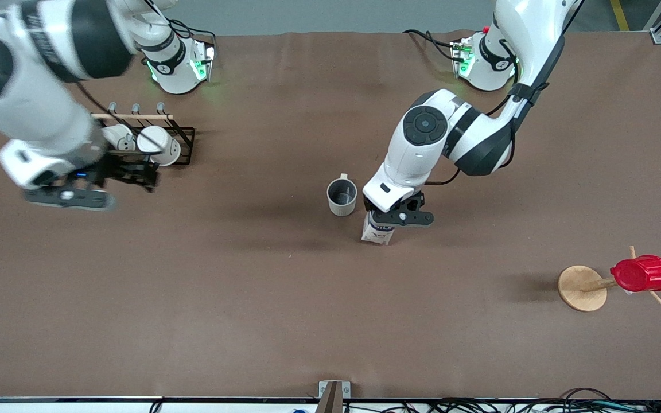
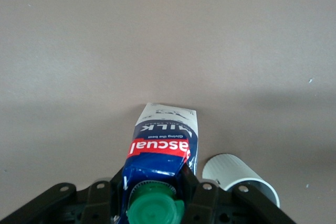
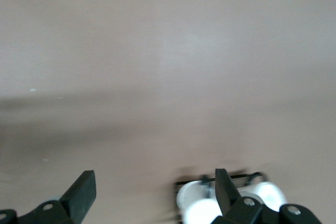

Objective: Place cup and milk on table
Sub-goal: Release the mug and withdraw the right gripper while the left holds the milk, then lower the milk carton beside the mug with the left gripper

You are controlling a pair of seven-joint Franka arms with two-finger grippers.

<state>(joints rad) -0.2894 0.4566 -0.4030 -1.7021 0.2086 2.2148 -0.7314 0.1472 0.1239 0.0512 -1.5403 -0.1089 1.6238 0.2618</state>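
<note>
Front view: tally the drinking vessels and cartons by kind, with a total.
Off-white mug with dark inside, standing on the table beside the carton: 1
White mugs in the black rack: 2 ()
Red ribbed cup on the wooden stand: 1
Milk carton, clamped by the left gripper: 1
Total: 5
</note>
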